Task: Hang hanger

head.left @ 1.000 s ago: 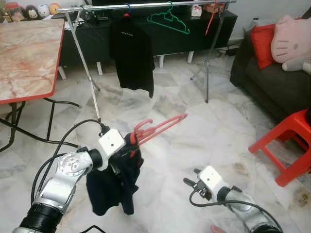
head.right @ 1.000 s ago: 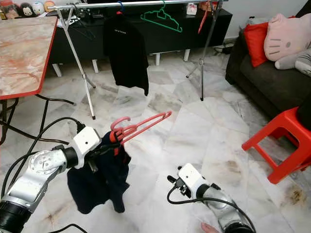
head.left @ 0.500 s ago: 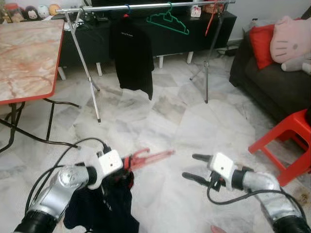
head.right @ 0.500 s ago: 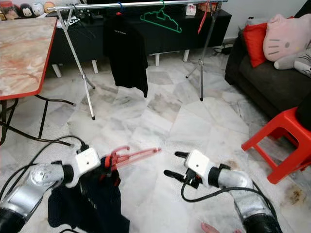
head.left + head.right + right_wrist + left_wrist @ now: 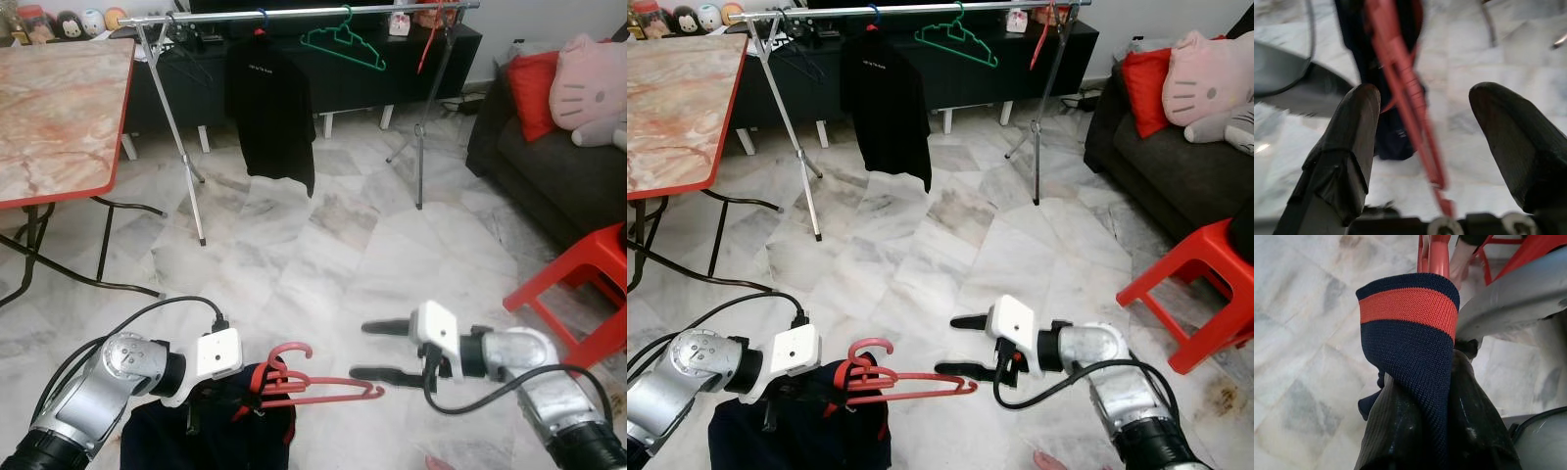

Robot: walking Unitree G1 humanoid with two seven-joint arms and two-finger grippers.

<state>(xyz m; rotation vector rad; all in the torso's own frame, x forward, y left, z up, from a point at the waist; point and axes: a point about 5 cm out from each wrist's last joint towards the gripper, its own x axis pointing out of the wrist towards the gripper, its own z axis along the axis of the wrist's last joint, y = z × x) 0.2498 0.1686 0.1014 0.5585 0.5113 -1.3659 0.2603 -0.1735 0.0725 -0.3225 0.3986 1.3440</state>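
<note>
A pale marble-tiled floor (image 5: pixel 323 245) spreads under the robot. Ahead stands a metal clothes rail (image 5: pixel 294 14) with a black shirt (image 5: pixel 269 113) and a green hanger (image 5: pixel 343 37) on it, before a dark low cabinet (image 5: pixel 970 59). A red-edged marble table (image 5: pixel 54 113) stands off the left arm's side; off the right arm's side are a dark sofa (image 5: pixel 549 166) with a red cushion (image 5: pixel 534 93) and a pink plush (image 5: pixel 593 83), and a red stool (image 5: pixel 578 284).

The red hanger (image 5: pixel 313 384) lies nearly level, hook turned up, carrying a navy garment (image 5: pixel 803 431) with a red band. The left gripper (image 5: pixel 245 397) is clenched on the garment by its red-banded collar, fabric pinched between its fingers. The right gripper (image 5: pixel 384 351) has its jaws released, spread wide, the hanger's far tip just below the lower finger, not touching
</note>
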